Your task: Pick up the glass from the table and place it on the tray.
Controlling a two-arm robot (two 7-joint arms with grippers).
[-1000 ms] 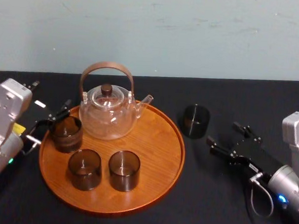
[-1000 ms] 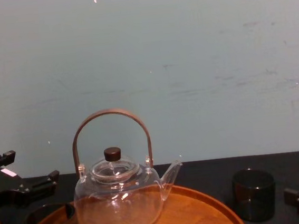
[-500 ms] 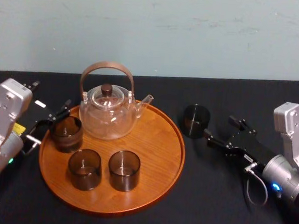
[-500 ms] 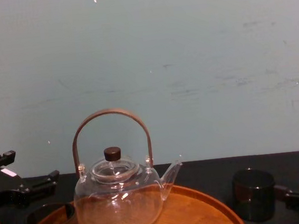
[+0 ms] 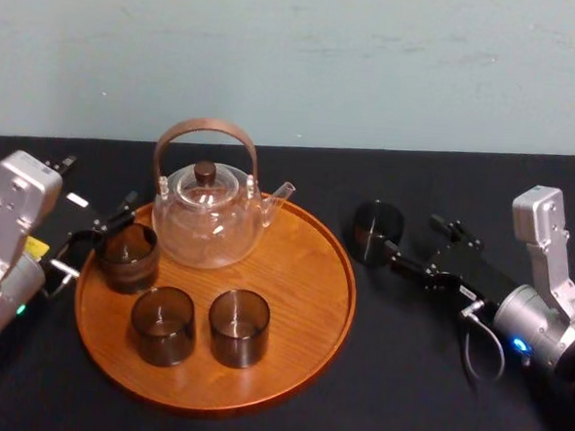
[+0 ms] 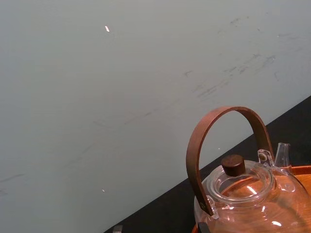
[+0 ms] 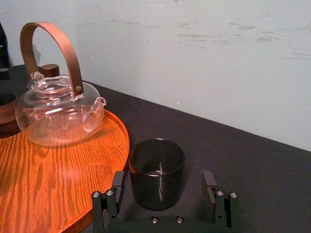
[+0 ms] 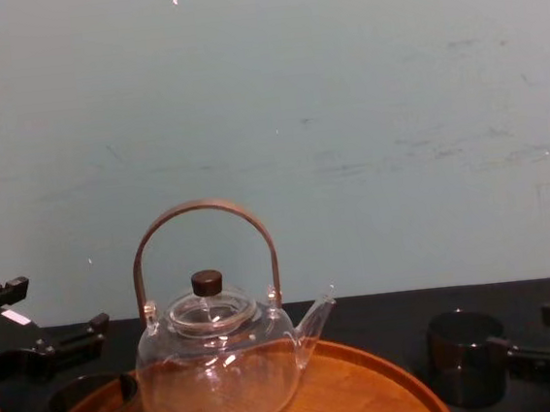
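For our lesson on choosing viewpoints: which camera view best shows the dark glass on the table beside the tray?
The right wrist view: the glass stands close and whole between the right gripper's open fingers. The head view shows it small from above; in the chest view a finger overlaps it.

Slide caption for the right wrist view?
Open right gripper faces the dark glass on the table beside the tray.

dark glass (image 5: 376, 233) upright beside tray (image 5: 306, 267)

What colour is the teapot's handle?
Reddish-brown, like wood. The teapot handle shows best in the left wrist view.
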